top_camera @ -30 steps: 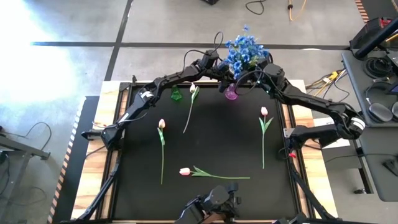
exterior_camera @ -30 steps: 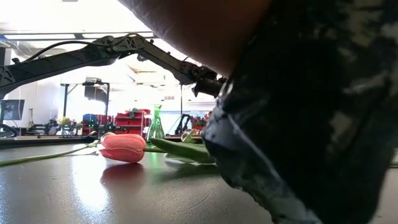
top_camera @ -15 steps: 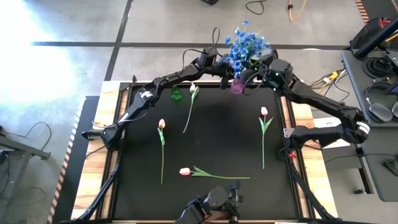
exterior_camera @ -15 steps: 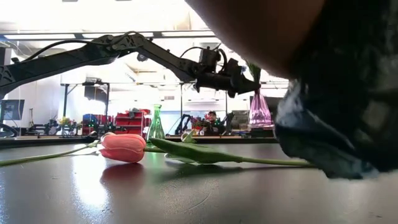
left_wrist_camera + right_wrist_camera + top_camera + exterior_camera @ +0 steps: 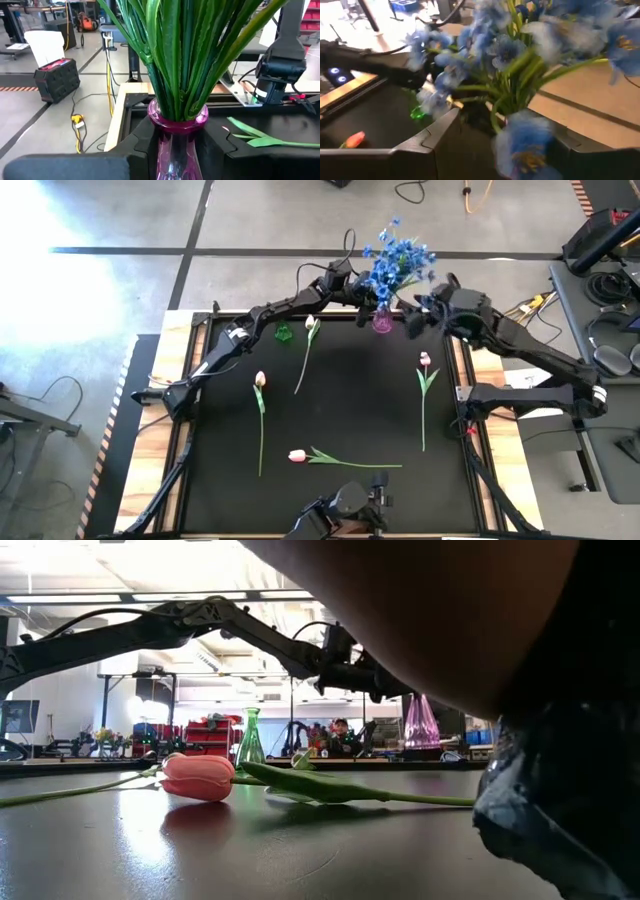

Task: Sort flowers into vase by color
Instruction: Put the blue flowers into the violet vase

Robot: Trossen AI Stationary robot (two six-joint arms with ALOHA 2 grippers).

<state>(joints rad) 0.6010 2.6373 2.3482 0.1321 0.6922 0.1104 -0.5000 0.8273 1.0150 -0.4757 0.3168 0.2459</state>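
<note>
Left gripper [image 5: 175,150]: closed around the neck of the purple vase [image 5: 382,322], steadying it at the far edge of the surface [image 5: 350,405].
Right gripper [image 5: 418,315]: just beside the blue bunch, fingers apart and holding nothing.
Blue flowers [image 5: 396,260]: standing in the purple vase, stems packed tight at the rim; the top-heavy spray probably tips the light vase easily, hence the holding arm.
Green vase [image 5: 284,332]: empty, near the far edge, left of the purple one.
Tulips: a white one [image 5: 310,322] beside the green vase, pink ones at left [image 5: 260,379], right [image 5: 424,359] and near the front [image 5: 298,455], all lying flat and well apart.
Handling: stems look thin, light and springy, blossoms soft; best taken mid-stem, clear of the slim leaves, so the head does not droop or swing.
Risk: a flat stem leaves little for the fingers to get under.
</note>
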